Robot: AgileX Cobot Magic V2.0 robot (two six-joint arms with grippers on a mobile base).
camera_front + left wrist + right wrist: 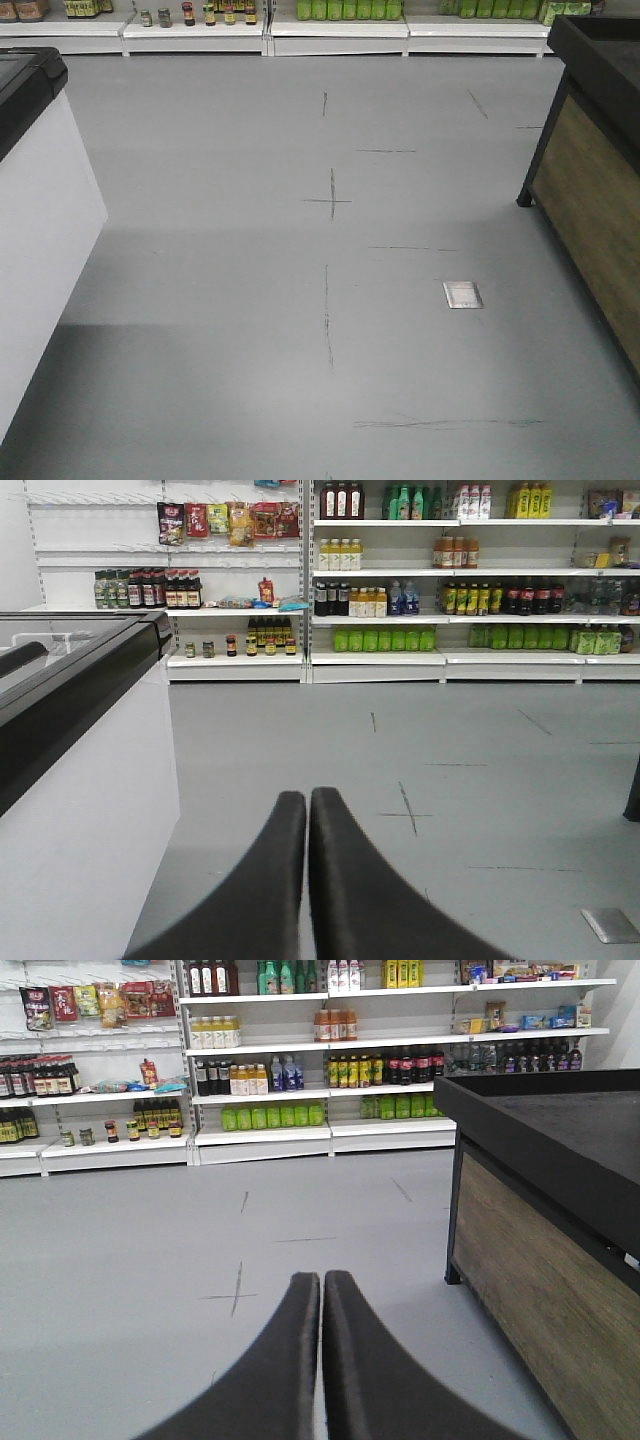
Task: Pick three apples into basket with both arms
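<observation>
Apples and basket lie outside all three views. Left tool (307,800) rises from the bottom centre of its wrist view, its two black fingers pressed together at the tips with nothing between them. Right tool (321,1282) looks the same in its own view: closed and empty. Both hang over grey floor (250,300) marked with thin dark crosses (331,200) and lines. A white cabinet (40,250) with a black rim fills the left edge of the front view. A wood-sided bench (600,200) with a black top stands at the right edge, and a small metal plate (462,294) sits in the floor near it. Shelves (440,570) of bottles and jars run along the top of each view, with a row of green bottles (385,638) low down
</observation>
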